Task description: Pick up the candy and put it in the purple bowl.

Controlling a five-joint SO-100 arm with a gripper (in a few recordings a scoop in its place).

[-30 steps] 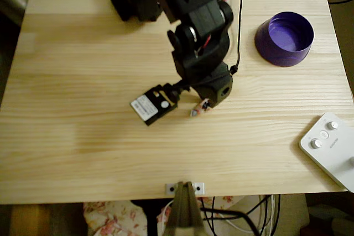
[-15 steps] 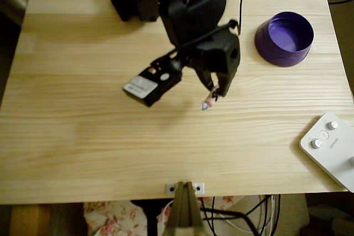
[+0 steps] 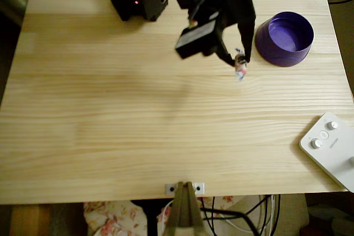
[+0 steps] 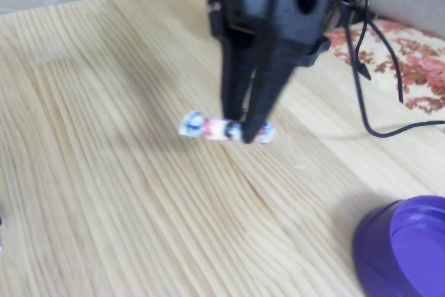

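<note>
table (image 3: 110, 109): pale grained wood, matt | purple bowl (image 3: 284, 38): smooth plastic | claw (image 4: 245, 130): matt black plastic

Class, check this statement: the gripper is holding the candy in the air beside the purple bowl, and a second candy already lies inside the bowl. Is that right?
Not quite. The gripper does hold the candy beside the purple bowl, but the overhead view shows the bowl's inside bare, with no second candy in it. The fixed view also shows the candy pinched between the fingers.
</note>
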